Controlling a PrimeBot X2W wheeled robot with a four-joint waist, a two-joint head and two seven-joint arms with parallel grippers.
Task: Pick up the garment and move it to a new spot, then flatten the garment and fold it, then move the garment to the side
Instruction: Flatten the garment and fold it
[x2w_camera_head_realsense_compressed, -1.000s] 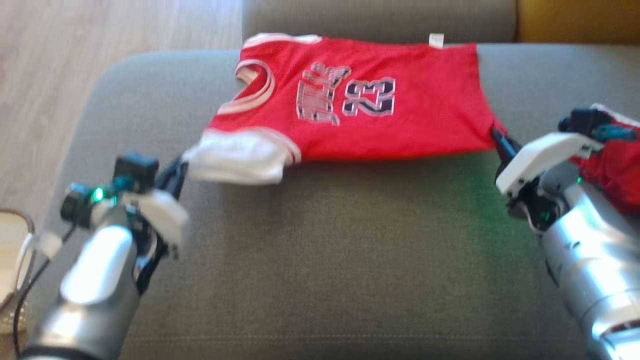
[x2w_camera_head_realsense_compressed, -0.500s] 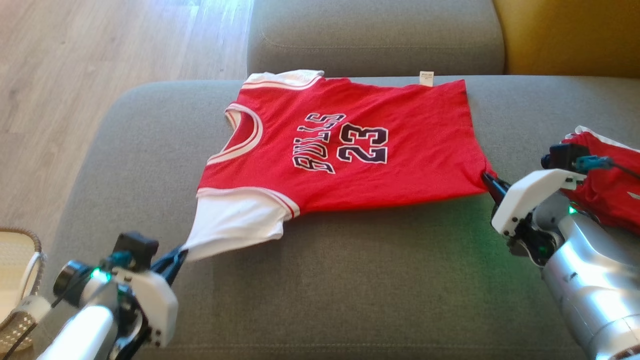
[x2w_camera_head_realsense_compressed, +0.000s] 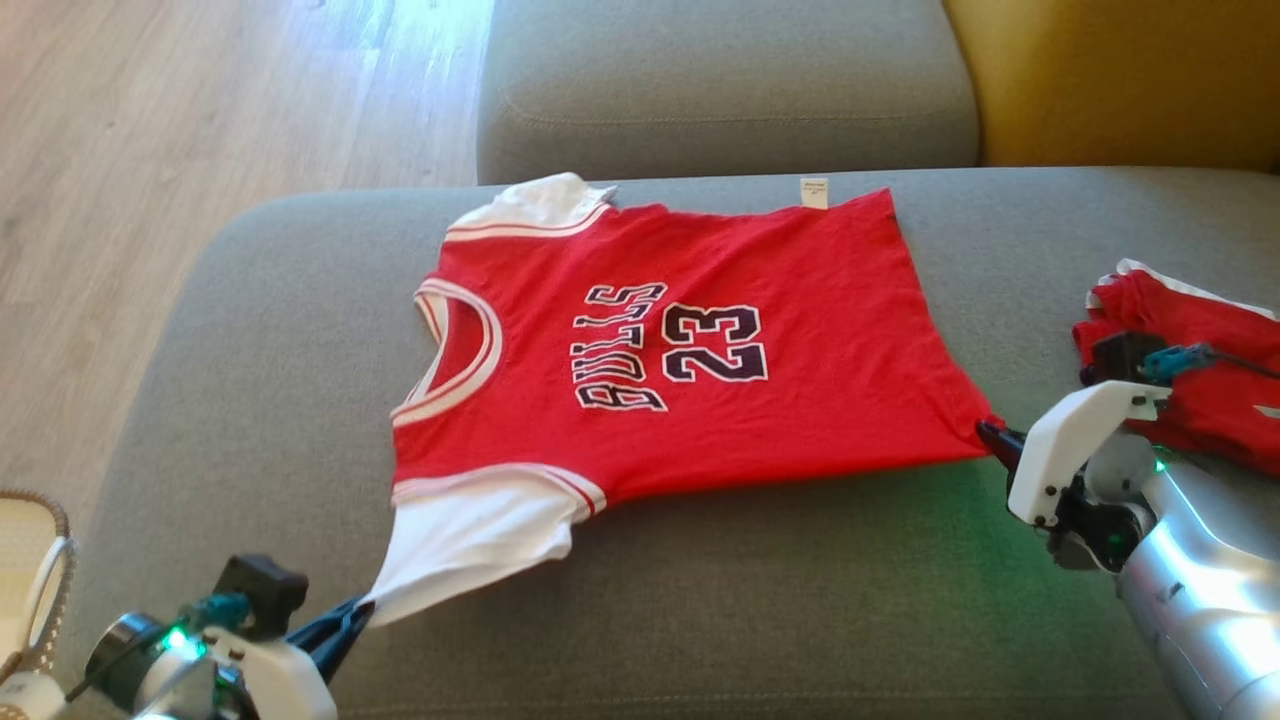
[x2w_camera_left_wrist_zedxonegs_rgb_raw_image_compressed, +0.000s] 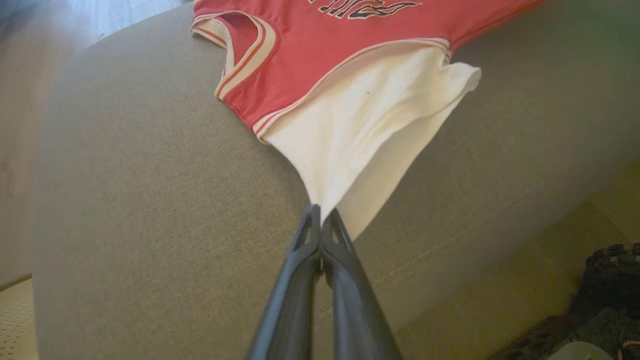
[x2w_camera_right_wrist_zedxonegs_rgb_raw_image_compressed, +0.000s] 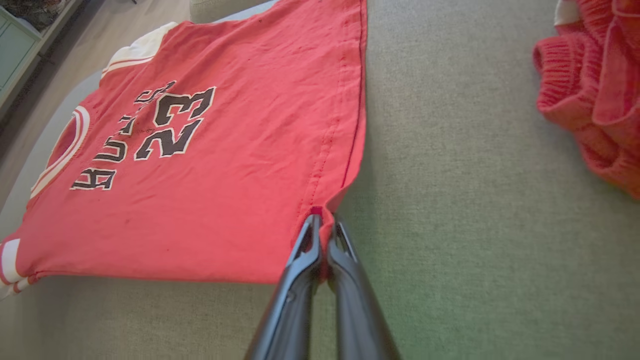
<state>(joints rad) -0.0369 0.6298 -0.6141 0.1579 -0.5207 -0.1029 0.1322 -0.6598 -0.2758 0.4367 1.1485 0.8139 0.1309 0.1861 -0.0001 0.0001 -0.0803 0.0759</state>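
1. The head view gives the whole layout. The red jersey (x2w_camera_head_realsense_compressed: 680, 350) lies spread out mid-frame on the grey sofa seat (x2w_camera_head_realsense_compressed: 750, 600), print up and neck hole to the left. The wrist views just give close-ups of each pinch.
2. In the left wrist view, the left gripper (x2w_camera_left_wrist_zedxonegs_rgb_raw_image_compressed: 321, 215) is clamped tight on the tip of the white sleeve (x2w_camera_left_wrist_zedxonegs_rgb_raw_image_compressed: 370, 125), which is stretched to a point at lower centre.
3. In the right wrist view, the right gripper (x2w_camera_right_wrist_zedxonegs_rgb_raw_image_compressed: 325, 222) is pinched closed on the jersey's hem corner. You can also see the knit texture on the other red garment (x2w_camera_right_wrist_zedxonegs_rgb_raw_image_compressed: 595, 85), upper right.
4. The count is one jersey, two grippers, one extra red garment, and one woven basket (x2w_camera_head_realsense_compressed: 30, 560) at the head view's lower left.
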